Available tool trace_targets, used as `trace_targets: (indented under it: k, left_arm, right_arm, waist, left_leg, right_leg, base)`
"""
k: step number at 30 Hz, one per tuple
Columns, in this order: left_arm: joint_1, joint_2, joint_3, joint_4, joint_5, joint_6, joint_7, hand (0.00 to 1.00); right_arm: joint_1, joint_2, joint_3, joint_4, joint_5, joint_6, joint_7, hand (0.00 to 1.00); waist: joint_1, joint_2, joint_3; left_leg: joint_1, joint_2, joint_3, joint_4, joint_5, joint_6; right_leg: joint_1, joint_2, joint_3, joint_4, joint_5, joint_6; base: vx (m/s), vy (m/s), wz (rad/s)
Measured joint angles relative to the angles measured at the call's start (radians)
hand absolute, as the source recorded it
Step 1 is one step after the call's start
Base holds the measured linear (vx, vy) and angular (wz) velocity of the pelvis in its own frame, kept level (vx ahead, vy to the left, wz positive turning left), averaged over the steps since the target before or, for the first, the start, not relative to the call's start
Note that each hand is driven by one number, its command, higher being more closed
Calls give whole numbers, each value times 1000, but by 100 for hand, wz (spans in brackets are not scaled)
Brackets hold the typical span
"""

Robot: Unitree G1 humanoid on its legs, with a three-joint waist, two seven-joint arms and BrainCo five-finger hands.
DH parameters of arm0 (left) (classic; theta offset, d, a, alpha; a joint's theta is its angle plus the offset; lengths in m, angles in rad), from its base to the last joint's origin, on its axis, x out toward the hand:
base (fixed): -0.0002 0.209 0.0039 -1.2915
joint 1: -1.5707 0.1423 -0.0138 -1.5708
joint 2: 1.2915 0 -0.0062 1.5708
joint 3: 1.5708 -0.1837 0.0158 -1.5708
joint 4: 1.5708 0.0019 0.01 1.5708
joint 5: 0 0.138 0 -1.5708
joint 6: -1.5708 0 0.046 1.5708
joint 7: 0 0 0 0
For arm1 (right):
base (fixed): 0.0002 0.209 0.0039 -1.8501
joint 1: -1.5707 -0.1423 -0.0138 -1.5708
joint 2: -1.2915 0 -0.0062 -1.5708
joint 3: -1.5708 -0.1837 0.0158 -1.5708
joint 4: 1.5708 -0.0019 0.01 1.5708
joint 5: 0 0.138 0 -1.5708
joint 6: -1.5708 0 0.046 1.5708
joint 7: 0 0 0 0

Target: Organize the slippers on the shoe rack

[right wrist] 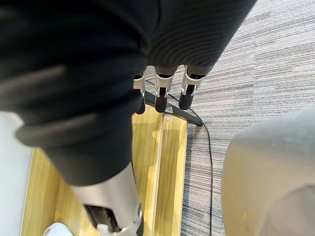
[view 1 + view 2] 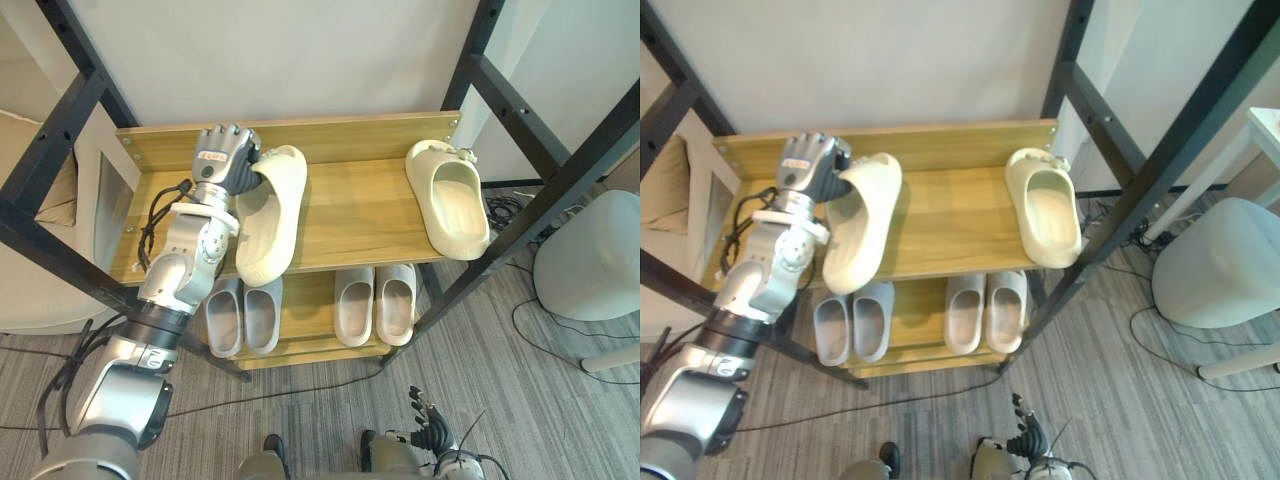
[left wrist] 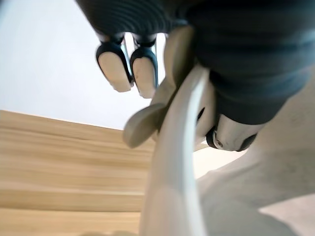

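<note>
- Grey carpet and a pale wall surround the wooden shoe rack in mid-frame.
- At upper left, the left hand has its fingers curled over the rim of a cream slipper. The slipper is tipped on edge, its lower end over the top shelf's front lip; I can't tell whether it touches.
- The grip is only on a thin rim. If released while tilted, the slipper could flop over or slide off onto the grey pairs below.
- Its mate lies flat at the shelf's right, well apart. Dragging the held slipper across the shelf might snag it and twist it loose.
- At the bottom of the frame, the right hand hangs loose-fingered and empty.
</note>
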State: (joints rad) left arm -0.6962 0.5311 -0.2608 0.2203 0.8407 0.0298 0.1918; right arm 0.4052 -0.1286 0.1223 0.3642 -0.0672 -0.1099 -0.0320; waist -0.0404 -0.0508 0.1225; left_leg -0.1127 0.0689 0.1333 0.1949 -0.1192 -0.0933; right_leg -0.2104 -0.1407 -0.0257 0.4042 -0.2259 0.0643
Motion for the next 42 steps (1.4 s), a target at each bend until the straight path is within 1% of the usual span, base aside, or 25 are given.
trace_targets:
  k: [2,4,9,13,16,19,21,22,24,26,31,34,35,42]
  left_arm:
    - [-4,-2,-4,0,0,0,0,100]
    - [-17,-12,-13,11,0,0,0,100]
    - [-68,-19,-54,38,0,-2,-1,100]
    - [-114,-44,-68,97,0,-1,-1,100]
    - [-130,-47,-77,126,0,-1,-1,100]
    - [-156,-48,-101,168,0,0,-1,100]
    - [-181,-48,-112,191,0,-2,0,100]
    - [-191,-48,-112,197,0,-2,0,100]
    - [-209,-48,-115,217,0,-3,0,100]
    - [-226,-48,-128,242,0,-3,0,100]
    - [-266,-48,-134,246,0,-3,0,100]
    - [-307,-48,-172,269,1,-5,1,100]
    - [-314,-48,-173,269,2,-5,1,0]
    - [-355,-48,-178,270,3,-15,3,0]
  right_arm:
    - [0,0,0,0,0,0,0,0]
    - [1,0,0,0,1,0,0,0]
    - [8,-3,0,0,9,1,1,0]
    - [7,-5,-1,0,30,0,1,0]
    - [6,-9,-1,-1,36,0,0,0]
    - [5,-8,-1,-5,48,0,-2,0]
    - [5,-9,-1,-6,48,-1,-6,0]
    - [4,-10,-1,-6,49,-2,-7,0]
    - [4,-16,-2,-30,65,-2,-8,0]
    - [4,-21,-2,-35,69,-2,-9,0]
    - [3,-22,-3,-39,89,-4,-10,0]
    - [3,-24,-4,-42,109,-8,-10,0]
    - [3,-24,-4,-42,113,-9,-10,0]
    - [5,-29,-4,-78,128,-19,-12,0]
  waist:
    - [-1,0,0]
    - [-9,3,-1]
    - [-18,17,-2]
    - [-21,27,-1]
    - [-27,35,-2]
    - [-40,38,-1]
    - [-43,39,0]
    - [-44,42,2]
    - [-57,57,12]
    - [-60,64,16]
    - [-68,67,27]
    - [-70,68,35]
    - [-72,68,39]
    - [-75,67,75]
  left_leg:
    - [8,-1,8,-2,0,0]
    - [11,-5,14,-2,0,1]
    - [16,-5,22,-4,2,2]
    - [26,-7,29,-13,2,3]
    - [25,-8,49,-18,3,3]
    - [25,-8,52,-18,3,3]
    - [24,-7,66,-20,3,4]
    - [21,-7,72,-20,3,4]
    - [17,-1,83,-21,3,4]
    - [13,4,96,-21,3,5]
    - [-4,5,122,-29,10,15]
    - [-8,6,129,-34,15,18]
    - [-8,5,130,-34,15,18]
    - [-10,1,133,-34,15,20]
  right_leg:
    - [0,-1,7,6,-2,1]
    - [-1,-3,10,11,-5,2]
    - [-3,-3,18,11,-5,2]
    - [-4,-2,31,12,-5,3]
    - [-17,-2,45,13,-3,5]
    - [-18,-1,49,10,-2,5]
    - [-30,2,63,10,1,7]
    - [-35,3,68,8,5,6]
    - [-36,9,84,-12,26,10]
    - [-41,14,94,-27,40,13]
    - [-70,18,120,-45,65,18]
    - [-70,19,125,-63,80,19]
    - [-70,18,127,-63,81,20]
    - [-70,18,136,-77,93,25]
  base:
    - [-18,-2,-10]
    - [-30,0,-4]
    - [-22,-5,-4]
    - [-1,-4,-7]
    - [13,5,-14]
    - [9,1,-6]
    - [0,-1,-18]
    - [-8,16,-18]
    - [-17,29,-20]
    - [-29,11,-22]
    - [-43,16,-17]
    - [-22,12,-5]
    - [-15,13,-5]
    - [-6,4,-2]
